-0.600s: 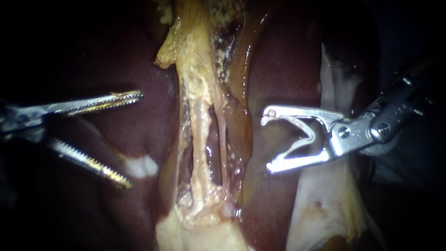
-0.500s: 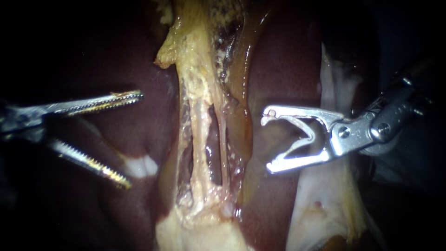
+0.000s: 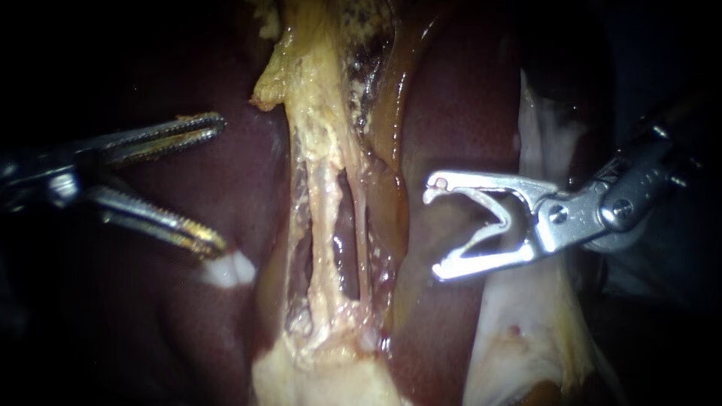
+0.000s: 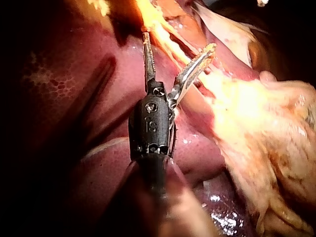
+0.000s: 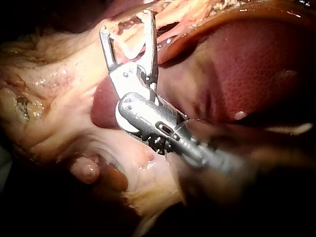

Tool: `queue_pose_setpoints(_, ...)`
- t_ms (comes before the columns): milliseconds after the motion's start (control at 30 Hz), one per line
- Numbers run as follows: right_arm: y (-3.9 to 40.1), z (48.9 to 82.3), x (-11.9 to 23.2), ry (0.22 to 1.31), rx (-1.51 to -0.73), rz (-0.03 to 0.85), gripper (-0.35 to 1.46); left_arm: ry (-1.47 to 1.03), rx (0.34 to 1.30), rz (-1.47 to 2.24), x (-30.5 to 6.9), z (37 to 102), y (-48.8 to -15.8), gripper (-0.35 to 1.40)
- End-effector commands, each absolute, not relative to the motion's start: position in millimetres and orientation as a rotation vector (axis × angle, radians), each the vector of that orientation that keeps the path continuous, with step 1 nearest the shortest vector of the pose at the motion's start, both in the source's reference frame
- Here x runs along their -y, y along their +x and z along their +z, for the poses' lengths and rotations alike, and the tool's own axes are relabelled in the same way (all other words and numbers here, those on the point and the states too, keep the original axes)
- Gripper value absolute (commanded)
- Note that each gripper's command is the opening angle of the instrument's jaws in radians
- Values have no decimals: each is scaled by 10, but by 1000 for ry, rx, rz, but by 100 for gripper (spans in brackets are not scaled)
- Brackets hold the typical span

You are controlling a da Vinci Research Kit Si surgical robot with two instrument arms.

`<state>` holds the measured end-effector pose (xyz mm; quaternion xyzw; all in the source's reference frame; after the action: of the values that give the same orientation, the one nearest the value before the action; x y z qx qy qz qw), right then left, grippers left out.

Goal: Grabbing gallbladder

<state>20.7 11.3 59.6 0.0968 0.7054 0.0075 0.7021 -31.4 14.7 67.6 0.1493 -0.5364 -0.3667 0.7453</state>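
Note:
The gallbladder shows as a yellowish, ragged strip at the top middle of the endoscope view. It narrows downward into two thin tubes over the dark red liver. My left instrument hangs to the left of the strip, apart from it. Its serrated jaws are open with only liver behind them. My right instrument stands open on the strip's right and holds a pale V-shaped clip. In the left wrist view the left instrument has its open jaws pointing at the yellow strip. The right wrist view shows the right instrument open over pale tissue.
A bulky pale yellow mass lies below the tubes and shows beside my left instrument. A whitish sheet of tissue lies under my right instrument. A small white patch marks the liver just below the left jaws.
My left instrument has risen against the liver and its jaws have narrowed, the lower one lifting most. The right instrument and the tissue have not moved.

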Motion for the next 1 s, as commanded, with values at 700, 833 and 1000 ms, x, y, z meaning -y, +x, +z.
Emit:
queue_pose_setpoints(700,207,597,-112,215,-1570,15,60,390,1161,-999,-203,704,-353,81)
queue_pose_setpoints(833,207,597,-111,215,-1570,15,60,400,1159,-1016,-209,709,-354,73)
queue_pose_setpoints(1000,207,597,-112,215,-1570,15,60,430,1152,-1061,-216,713,-352,56)
